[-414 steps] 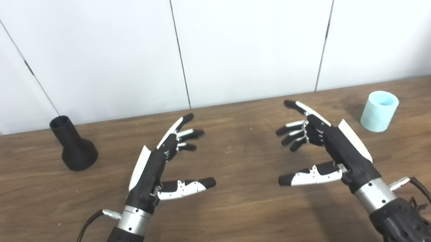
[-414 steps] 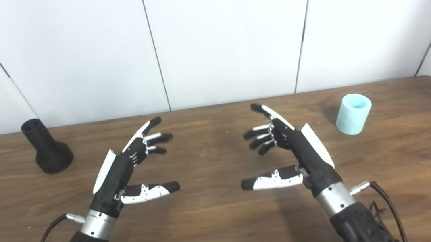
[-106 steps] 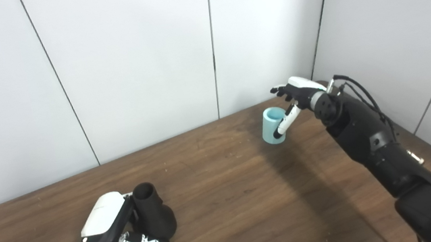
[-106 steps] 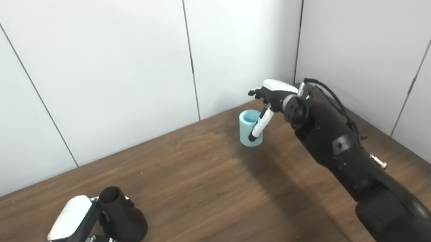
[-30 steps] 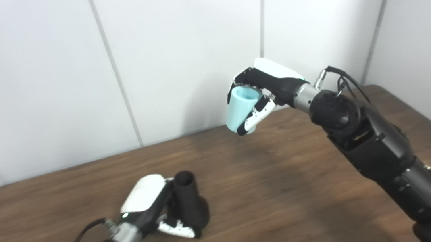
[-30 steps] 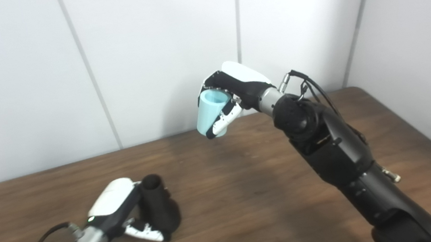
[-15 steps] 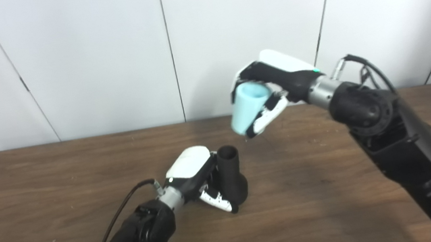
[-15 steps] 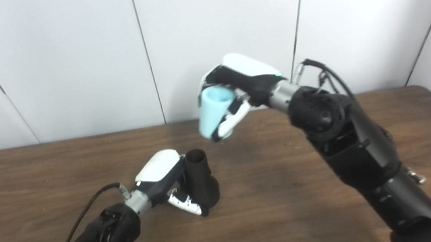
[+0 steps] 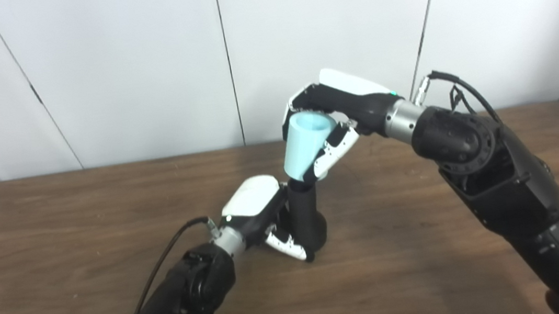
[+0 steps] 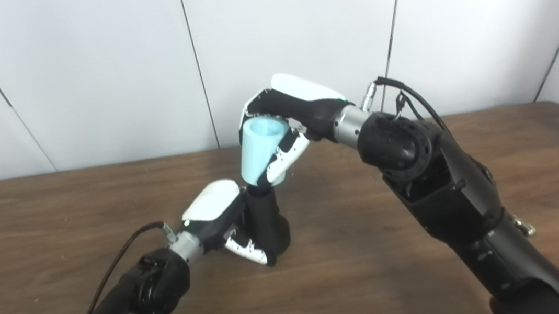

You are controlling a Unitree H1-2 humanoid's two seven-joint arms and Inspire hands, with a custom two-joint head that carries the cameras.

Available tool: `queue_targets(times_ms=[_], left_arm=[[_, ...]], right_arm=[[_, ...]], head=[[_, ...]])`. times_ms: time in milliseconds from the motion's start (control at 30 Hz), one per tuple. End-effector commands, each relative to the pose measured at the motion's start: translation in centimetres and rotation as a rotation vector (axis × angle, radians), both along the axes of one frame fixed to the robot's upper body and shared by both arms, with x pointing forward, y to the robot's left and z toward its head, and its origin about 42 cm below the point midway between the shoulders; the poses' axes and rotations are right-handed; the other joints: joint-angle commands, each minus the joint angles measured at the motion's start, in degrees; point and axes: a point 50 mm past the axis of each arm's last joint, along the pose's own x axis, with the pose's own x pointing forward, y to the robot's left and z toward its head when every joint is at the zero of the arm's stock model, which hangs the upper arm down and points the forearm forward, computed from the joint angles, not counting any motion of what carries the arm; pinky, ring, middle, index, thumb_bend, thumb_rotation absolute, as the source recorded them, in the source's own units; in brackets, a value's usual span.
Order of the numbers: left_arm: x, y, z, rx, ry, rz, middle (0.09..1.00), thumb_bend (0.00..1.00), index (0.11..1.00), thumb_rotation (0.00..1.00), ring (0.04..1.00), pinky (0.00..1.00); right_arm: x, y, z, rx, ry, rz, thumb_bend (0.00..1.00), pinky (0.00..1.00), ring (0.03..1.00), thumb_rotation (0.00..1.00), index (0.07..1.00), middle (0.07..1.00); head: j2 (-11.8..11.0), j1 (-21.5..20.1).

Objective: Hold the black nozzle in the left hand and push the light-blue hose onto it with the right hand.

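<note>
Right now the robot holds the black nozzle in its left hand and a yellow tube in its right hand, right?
Not quite: the tube in the right hand is light blue, not yellow, as the left eye view shows. The left hand does hold the black nozzle.

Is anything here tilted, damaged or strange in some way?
Only one thing: the light-blue hose, held by the right hand, leans slightly, so it is not straight in line with the upright black nozzle that the left hand grips. No damage shows.
</note>
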Motion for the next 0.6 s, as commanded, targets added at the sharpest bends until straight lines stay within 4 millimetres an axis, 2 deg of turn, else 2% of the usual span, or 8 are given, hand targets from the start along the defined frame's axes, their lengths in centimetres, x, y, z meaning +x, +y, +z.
queue_targets(times_ms=[0, 567], left_arm=[[-1.9, 0.1, -4.6, 0.15, 0.176, 0.001, 0.413, 0.52, 0.495, 0.0, 0.412, 0.34], [-2.0, 0.2, -4.2, 0.15, 0.188, -0.001, 0.417, 0.52, 0.494, 0.0, 0.421, 0.35]], right_arm=[[-0.4, 0.7, 2.2, 0.009, -0.071, 0.031, 0.5, 0.33, 0.448, 0.0, 0.498, 0.49], [-0.3, 1.2, -1.4, -0.031, -0.004, 0.058, 0.5, 0.32, 0.447, 0.0, 0.512, 0.502]], head=[[0.1, 0.1], [1.1, -0.1]])
